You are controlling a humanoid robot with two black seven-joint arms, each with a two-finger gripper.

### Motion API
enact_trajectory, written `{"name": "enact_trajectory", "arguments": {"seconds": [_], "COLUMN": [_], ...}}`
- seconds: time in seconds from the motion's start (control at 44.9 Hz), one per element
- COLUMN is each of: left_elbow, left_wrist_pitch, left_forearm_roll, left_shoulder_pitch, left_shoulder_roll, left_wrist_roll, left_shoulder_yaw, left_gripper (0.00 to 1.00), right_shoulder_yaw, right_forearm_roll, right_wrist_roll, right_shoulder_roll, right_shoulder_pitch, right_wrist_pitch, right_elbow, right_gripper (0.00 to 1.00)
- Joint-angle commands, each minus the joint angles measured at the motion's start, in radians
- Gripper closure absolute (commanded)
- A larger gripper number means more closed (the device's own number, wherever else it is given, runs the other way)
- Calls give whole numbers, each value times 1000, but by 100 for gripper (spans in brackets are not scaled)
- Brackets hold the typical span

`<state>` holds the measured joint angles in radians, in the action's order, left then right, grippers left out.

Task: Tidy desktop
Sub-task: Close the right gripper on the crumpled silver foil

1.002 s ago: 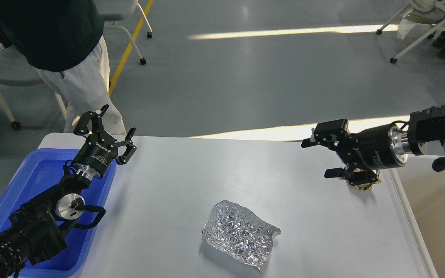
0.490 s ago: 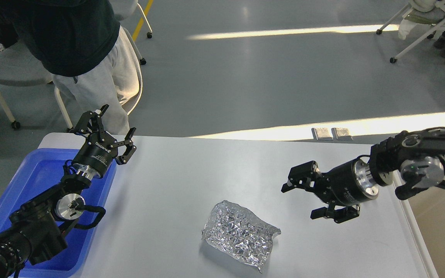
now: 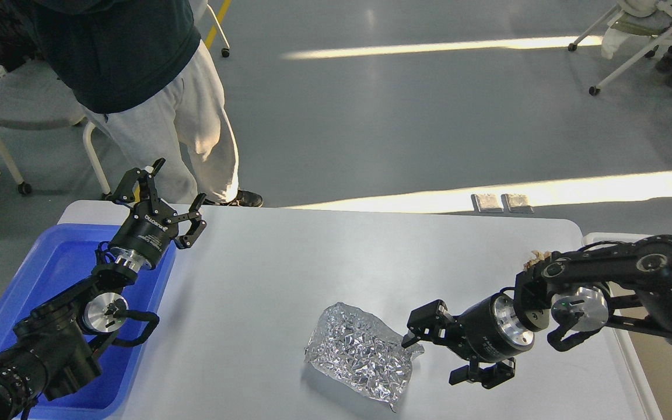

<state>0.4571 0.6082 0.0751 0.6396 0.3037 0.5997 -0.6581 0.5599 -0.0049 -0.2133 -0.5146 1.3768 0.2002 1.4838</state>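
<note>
- The desk, a wide white top with rounded corners, is filling the middle of the head view and bearing two loose items.
- A crumpled silver foil wrapper is lying flat on the desk, toward the near edge and slightly right of centre.
- The right gripper is hanging low over the desk just beside the foil's right edge; its fingers are standing apart and holding nothing, with the upper finger tip at or over the foil's right corner. Whether it is actually touching cannot be told.
- The left gripper is poised above the far-left corner of the desk, over the right rim of the tub; its fingers are spread wide and gripping nothing.
- A blue plastic tub is sitting at the left end of the desk. The visible floor of it is showing no contents, though the left arm is covering a large part of it.
- An off-white bin is standing against the right end of the desk; parts of its rim and inside are showing around the right arm, and its contents cannot be told.
- A person in light trousers is standing on the floor beyond the far-left corner of the desk.
</note>
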Motion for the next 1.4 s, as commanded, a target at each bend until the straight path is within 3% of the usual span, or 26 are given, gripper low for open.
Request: {"name": "enact_trajectory", "arguments": {"seconds": [0.0, 0.98, 1.381], "left_elbow": [0, 0, 0], "left_wrist_pitch": [-1, -1, -1], "left_forearm_roll": [0, -1, -1], "left_shoulder_pitch": [0, 0, 0], "left_shoulder_roll": [0, 0, 0], "left_wrist_roll": [0, 0, 0], "left_shoulder_yaw": [0, 0, 0], "left_gripper": [0, 0, 0], "right_shoulder_yaw": [9, -104, -103], "right_forearm_roll": [-30, -115, -182], "right_wrist_roll": [8, 17, 57], "right_shoulder_roll": [76, 254, 252], "right_shoulder_pitch": [-77, -262, -282], "right_wrist_pitch": [-27, -25, -24], "right_elbow": [-52, -358, -372], "right_gripper": [0, 2, 23]}}
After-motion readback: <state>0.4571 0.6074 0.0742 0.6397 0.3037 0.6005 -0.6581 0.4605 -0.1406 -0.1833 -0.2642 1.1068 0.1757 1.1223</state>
